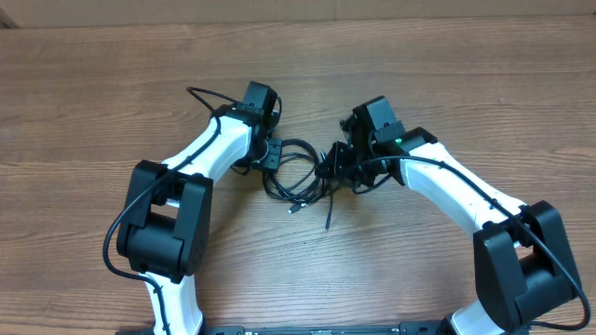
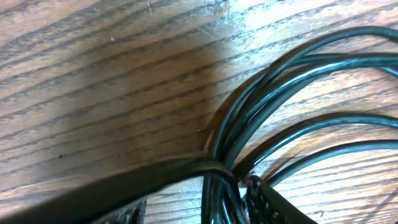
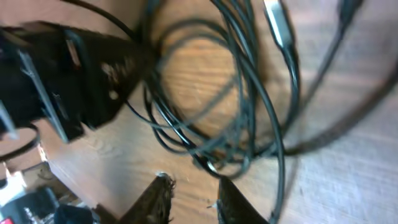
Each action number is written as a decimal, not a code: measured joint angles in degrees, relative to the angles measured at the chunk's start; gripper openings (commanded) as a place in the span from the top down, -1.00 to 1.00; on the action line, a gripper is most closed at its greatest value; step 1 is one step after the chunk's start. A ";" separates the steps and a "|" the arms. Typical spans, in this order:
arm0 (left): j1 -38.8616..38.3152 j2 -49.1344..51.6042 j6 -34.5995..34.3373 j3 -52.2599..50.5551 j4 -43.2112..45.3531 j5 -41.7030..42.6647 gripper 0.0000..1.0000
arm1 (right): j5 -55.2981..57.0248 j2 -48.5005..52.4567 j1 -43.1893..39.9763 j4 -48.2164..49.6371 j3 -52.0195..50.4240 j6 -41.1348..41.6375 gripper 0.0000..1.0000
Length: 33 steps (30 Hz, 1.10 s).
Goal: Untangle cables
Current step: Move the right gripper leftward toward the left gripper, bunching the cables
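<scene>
Your cables (image 1: 300, 177) lie tangled on the wooden table (image 1: 93, 93); strands run between the fingers of the left gripper (image 2: 230, 190), though you cannot tell whether it pinches them. Your right gripper (image 3: 194, 198) stands slightly parted and empty; the loops lie just ahead of its tips.

The cables (image 1: 300, 181) lie heaped on the surface (image 1: 298, 65), between the two arms. The left claw (image 1: 270, 154) sits at the heap's left edge, the right claw (image 1: 337, 167) at its right edge. One loose end trails out of the heap toward the robot's side.
</scene>
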 measured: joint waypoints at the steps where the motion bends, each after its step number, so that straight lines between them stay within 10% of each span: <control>1: 0.00 0.00 0.00 0.02 0.00 0.28 -0.03 | 0.24 0.00 0.00 0.42 0.00 -0.31 0.62; 33: 0.07 0.00 0.00 0.11 0.07 1.62 -0.06 | 12.20 3.43 4.98 4.90 -0.22 3.13 0.63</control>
